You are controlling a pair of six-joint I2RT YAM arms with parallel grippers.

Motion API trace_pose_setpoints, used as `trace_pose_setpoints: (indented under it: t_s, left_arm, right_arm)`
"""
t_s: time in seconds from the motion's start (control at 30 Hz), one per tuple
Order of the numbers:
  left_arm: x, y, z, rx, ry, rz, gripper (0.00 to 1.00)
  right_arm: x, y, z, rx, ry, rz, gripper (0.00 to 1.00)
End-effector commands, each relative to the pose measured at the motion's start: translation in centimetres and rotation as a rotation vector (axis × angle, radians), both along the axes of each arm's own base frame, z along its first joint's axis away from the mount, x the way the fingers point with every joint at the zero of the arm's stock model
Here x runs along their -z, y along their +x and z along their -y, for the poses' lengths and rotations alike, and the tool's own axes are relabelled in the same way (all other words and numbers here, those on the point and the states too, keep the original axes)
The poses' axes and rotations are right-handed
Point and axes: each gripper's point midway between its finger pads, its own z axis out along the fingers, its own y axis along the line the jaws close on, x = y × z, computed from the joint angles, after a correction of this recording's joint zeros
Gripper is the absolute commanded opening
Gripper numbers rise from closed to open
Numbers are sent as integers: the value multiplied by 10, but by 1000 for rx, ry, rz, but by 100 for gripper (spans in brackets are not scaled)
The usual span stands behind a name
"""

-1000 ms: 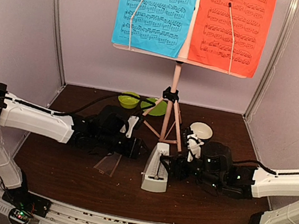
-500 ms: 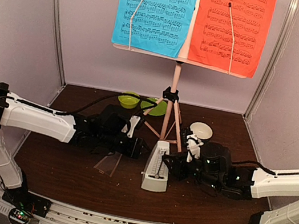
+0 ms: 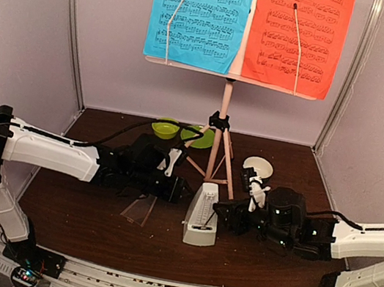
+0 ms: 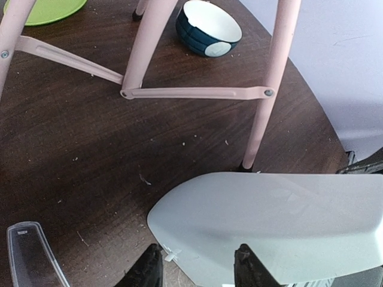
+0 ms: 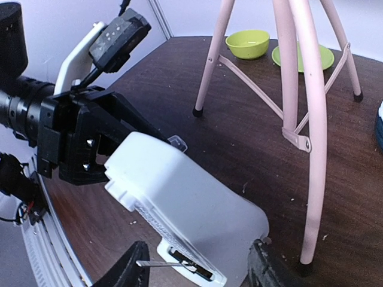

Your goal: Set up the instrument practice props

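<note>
The pale pink music stand (image 3: 221,119) stands at the back of the table with a blue sheet (image 3: 200,15) and a red sheet (image 3: 297,32) on its desk. The cream metronome (image 3: 201,219) stands between both grippers. My left gripper (image 3: 182,192) is part open beside it. My right gripper (image 5: 197,248) is open in front of the metronome's face; one finger is at the tip of the bare pendulum rod (image 5: 155,263). The clear cover (image 3: 138,211) lies flat on the table, left of the metronome.
A green bowl (image 3: 165,128) and a green plate (image 3: 200,137) sit behind the stand's legs (image 5: 311,149). A white-and-dark bowl (image 3: 257,168) is just behind my right wrist. Pale walls close in the table on three sides.
The metronome has turned slightly. My right gripper squeezed in and opened again, and the right arm drew back slightly to the right. The left arm barely moved.
</note>
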Motion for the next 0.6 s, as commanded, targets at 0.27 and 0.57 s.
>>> trace_pose_setpoints:
  t_s: [0.27,0.57]
  left_arm:
    - [-15,6,4,-13,-13,41,44]
    - [-16,8,-3,-35,-2,48,44]
  right_arm:
    - [-2,7,2,55,-42,-8,68]
    - [9,12,39,167,-82,-24,68]
